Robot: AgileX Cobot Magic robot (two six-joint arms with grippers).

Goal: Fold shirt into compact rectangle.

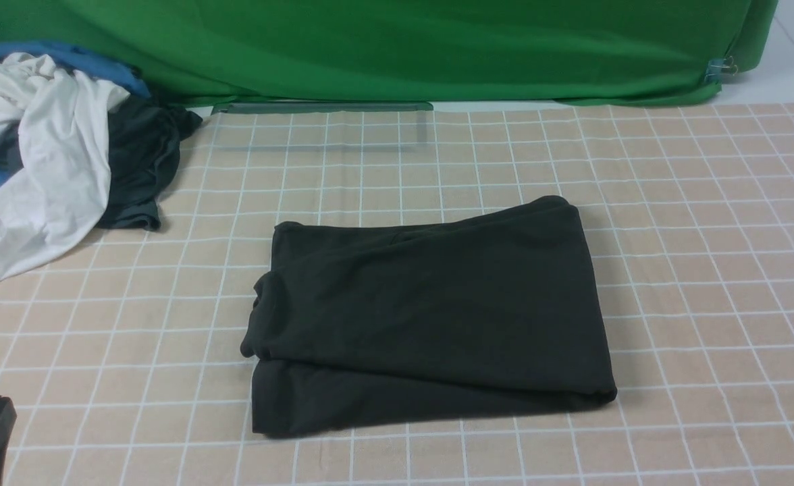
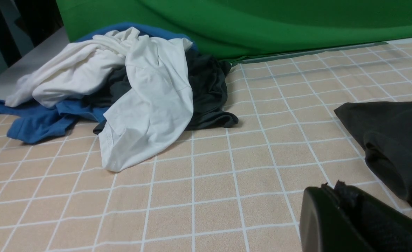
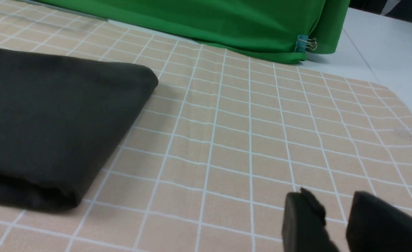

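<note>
Shirt lies folded, long axis left-right, mid-counter. Left gripper, fingers pressed together, sits just left of it, nearer; right gripper, fingers slightly spread, empty.

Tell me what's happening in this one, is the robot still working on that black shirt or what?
Nothing is being handled right now. The shirt lies folded into a rough rectangle on the checked table cover, layered and a little uneven along its left side. The left gripper is shut and empty beside the shirt; the right gripper has its jaws apart, holding nothing, off to the shirt's other side. A pile of white, blue and dark clothes sits untouched at the far left.
</note>
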